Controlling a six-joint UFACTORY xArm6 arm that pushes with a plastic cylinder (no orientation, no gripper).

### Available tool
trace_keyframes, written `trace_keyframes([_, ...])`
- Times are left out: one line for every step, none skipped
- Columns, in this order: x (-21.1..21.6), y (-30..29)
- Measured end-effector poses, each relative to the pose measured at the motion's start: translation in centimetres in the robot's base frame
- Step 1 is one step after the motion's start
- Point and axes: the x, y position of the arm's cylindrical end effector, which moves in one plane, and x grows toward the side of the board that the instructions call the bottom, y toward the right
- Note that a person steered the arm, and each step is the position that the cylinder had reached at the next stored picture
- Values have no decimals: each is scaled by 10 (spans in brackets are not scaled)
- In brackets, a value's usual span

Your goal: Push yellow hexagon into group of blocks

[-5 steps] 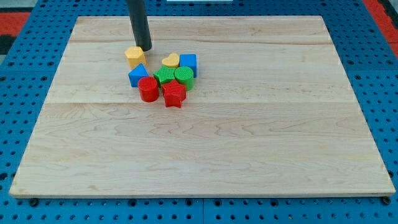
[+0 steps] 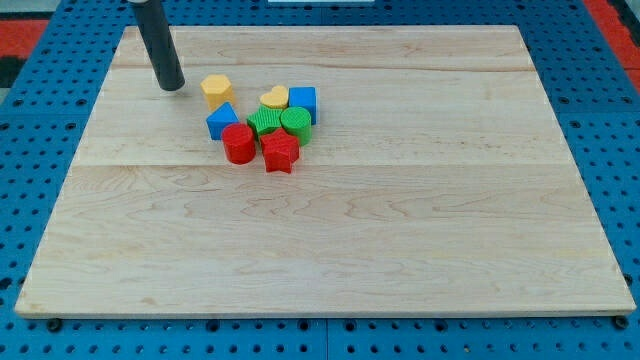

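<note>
The yellow hexagon (image 2: 215, 90) lies on the wooden board (image 2: 330, 220), just above and touching or almost touching the blue triangle-like block (image 2: 221, 121). The group to its right and below holds a yellow heart (image 2: 274, 97), a blue cube (image 2: 303, 102), two green blocks (image 2: 265, 122) (image 2: 296, 123), a red cylinder (image 2: 238, 143) and a red star-like block (image 2: 280, 152). My tip (image 2: 171, 87) is to the left of the yellow hexagon, a short gap apart from it.
The board lies on a blue pegboard surface (image 2: 40, 150) with red areas at the top corners. The rod rises out of the view's top left.
My tip has moved left, from just above-right of the yellow hexagon to its left side. The blocks have not visibly moved.
</note>
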Motion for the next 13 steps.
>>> trace_keyframes([-11, 10])
trace_keyframes([-11, 29])
trace_keyframes([-11, 44])
trace_keyframes([-10, 54])
trace_keyframes([-10, 59])
trace_keyframes([-10, 59])
trace_keyframes([-10, 59])
trace_keyframes([-9, 58])
trace_keyframes([-1, 58])
trace_keyframes([10, 58])
trace_keyframes([11, 58])
trace_keyframes([13, 65])
trace_keyframes([28, 79])
